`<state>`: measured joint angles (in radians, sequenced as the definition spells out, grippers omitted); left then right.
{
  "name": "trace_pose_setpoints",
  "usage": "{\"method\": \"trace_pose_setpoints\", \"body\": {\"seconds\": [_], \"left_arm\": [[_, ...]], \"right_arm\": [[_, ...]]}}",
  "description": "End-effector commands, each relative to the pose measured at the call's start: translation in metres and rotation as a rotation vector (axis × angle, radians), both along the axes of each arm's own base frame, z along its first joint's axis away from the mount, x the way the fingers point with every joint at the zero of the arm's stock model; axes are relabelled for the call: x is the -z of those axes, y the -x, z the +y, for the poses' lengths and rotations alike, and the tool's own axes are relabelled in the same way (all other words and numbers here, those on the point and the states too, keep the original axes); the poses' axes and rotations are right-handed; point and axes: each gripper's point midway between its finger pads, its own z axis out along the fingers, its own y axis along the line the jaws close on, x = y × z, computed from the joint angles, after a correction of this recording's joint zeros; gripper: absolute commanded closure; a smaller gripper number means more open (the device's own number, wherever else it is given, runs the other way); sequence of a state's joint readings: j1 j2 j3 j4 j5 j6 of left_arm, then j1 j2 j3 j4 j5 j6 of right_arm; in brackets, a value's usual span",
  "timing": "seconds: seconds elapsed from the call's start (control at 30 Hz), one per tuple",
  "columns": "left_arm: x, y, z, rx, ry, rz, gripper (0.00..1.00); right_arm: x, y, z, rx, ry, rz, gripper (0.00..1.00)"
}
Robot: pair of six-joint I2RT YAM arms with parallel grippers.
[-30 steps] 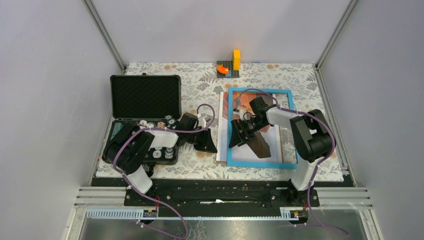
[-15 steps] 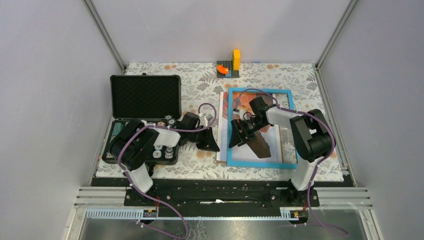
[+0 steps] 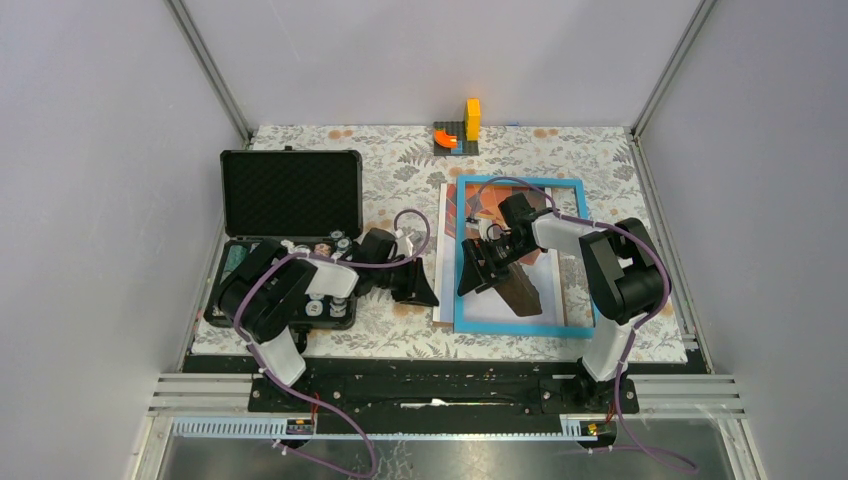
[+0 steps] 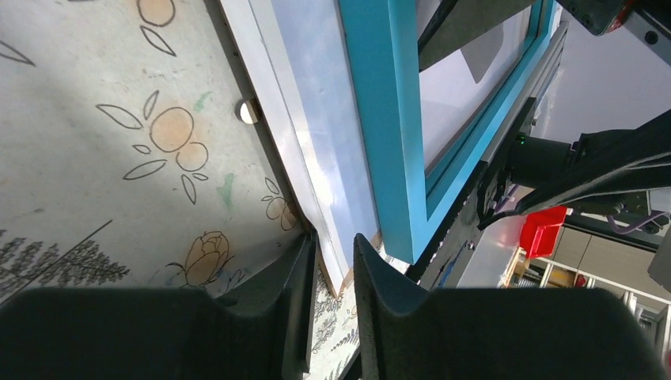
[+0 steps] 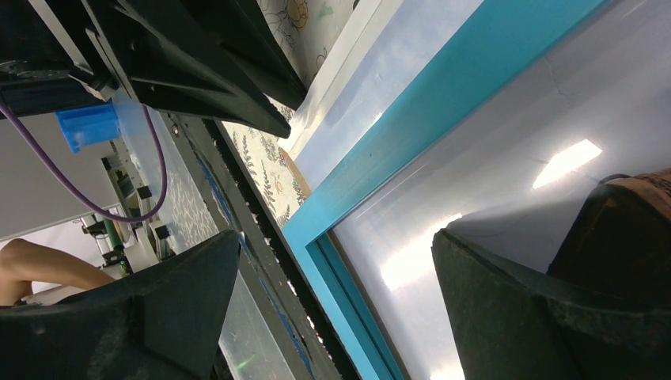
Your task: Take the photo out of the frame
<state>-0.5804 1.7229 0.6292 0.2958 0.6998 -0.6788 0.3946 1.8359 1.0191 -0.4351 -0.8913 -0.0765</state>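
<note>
The light-blue frame [image 3: 520, 325] lies flat at the right of the table. The photo [image 3: 446, 250] sticks out past the frame's left side as a pale strip. Through the frame's opening its brown basket [image 3: 520, 290] shows. My left gripper [image 3: 414, 287] is low at the strip's left edge. In the left wrist view its jaws [image 4: 332, 261] stand a little apart with the photo's near corner [image 4: 342, 257] between them, beside the frame's blue border [image 4: 388, 134]. My right gripper [image 3: 478, 270] hovers wide open over the frame's left border [image 5: 443, 119], with nothing held [image 5: 332, 293].
An open black foam-lined case [image 3: 290, 190] sits at the left, its lower half [image 3: 232, 262] holding small parts under my left arm. Orange and yellow blocks [image 3: 460, 128] stand at the back. Grey walls close in all round.
My left gripper has edged slightly right, closer to the photo's edge. The right arm, frame and photo have not moved.
</note>
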Motion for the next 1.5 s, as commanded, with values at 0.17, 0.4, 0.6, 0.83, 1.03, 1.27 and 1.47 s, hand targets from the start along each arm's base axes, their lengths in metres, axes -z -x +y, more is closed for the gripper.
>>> {"method": "trace_pose_setpoints", "body": {"seconds": [0.17,0.4,0.6,0.83,1.03,1.27,1.47], "left_arm": [[0.021,0.011,0.001,0.031,-0.133,0.001,0.76],[0.027,0.008,-0.001,0.041,-0.172,0.001,0.97],[0.012,0.008,0.001,0.060,-0.166,-0.039,1.00],[-0.015,0.003,0.003,0.080,-0.143,-0.105,1.00],[-0.029,0.004,-0.002,0.086,-0.113,-0.097,1.00],[-0.013,0.004,0.008,0.041,-0.168,-0.043,0.68],[-0.001,0.004,0.001,0.038,-0.137,-0.009,0.63]], "right_arm": [[0.040,0.003,-0.019,-0.012,0.159,-0.008,0.00],[0.041,0.003,-0.019,-0.012,0.161,-0.009,0.00],[0.038,0.001,-0.021,-0.018,0.174,-0.029,0.00],[0.026,-0.014,-0.029,-0.006,0.222,-0.106,0.00],[0.007,-0.028,-0.033,0.014,0.224,-0.163,0.00],[0.019,-0.018,-0.034,0.005,0.218,-0.118,0.00],[0.032,-0.008,-0.031,0.003,0.192,-0.059,0.00]]}}
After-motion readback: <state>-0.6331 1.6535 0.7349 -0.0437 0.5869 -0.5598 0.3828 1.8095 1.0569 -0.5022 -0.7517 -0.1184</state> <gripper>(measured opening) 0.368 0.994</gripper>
